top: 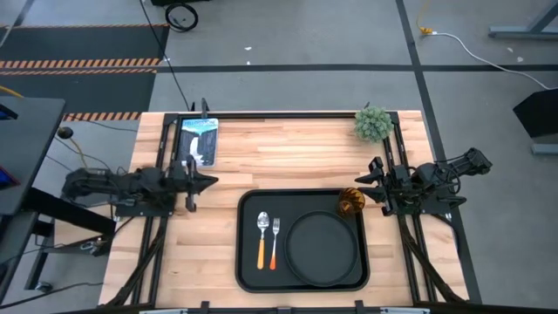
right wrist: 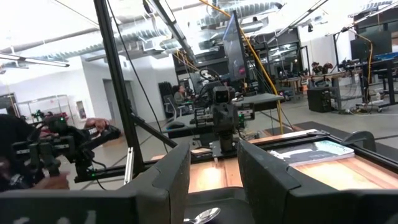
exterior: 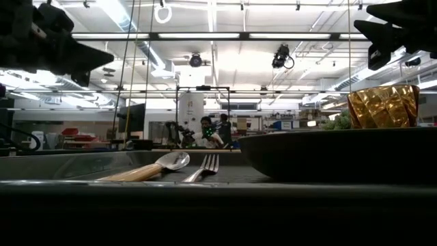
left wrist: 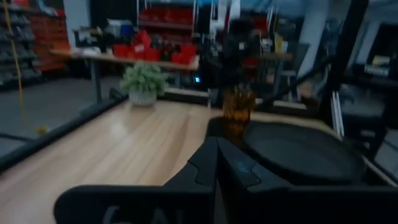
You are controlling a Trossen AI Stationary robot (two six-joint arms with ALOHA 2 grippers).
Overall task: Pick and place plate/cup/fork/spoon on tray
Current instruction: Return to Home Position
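Note:
The black tray (top: 249, 270) lies at the table's near middle. On it are the round black plate (top: 324, 249) at the right, the spoon (top: 262, 235) and the fork (top: 275, 242) side by side at the left, and the amber cup (top: 351, 201) upright in the far right corner. In the low view the cup (exterior: 382, 106) shows behind the plate (exterior: 334, 154). My right gripper (top: 366, 180) is open and empty, raised just beyond the cup; it also shows in its wrist view (right wrist: 214, 168). My left gripper (top: 209, 181) is shut and empty, raised left of the tray.
A small potted plant (top: 373, 124) stands at the table's far right corner. A picture card (top: 197, 139) lies at the far left. Bare wood lies between them and beyond the tray. People show in the room beyond the table.

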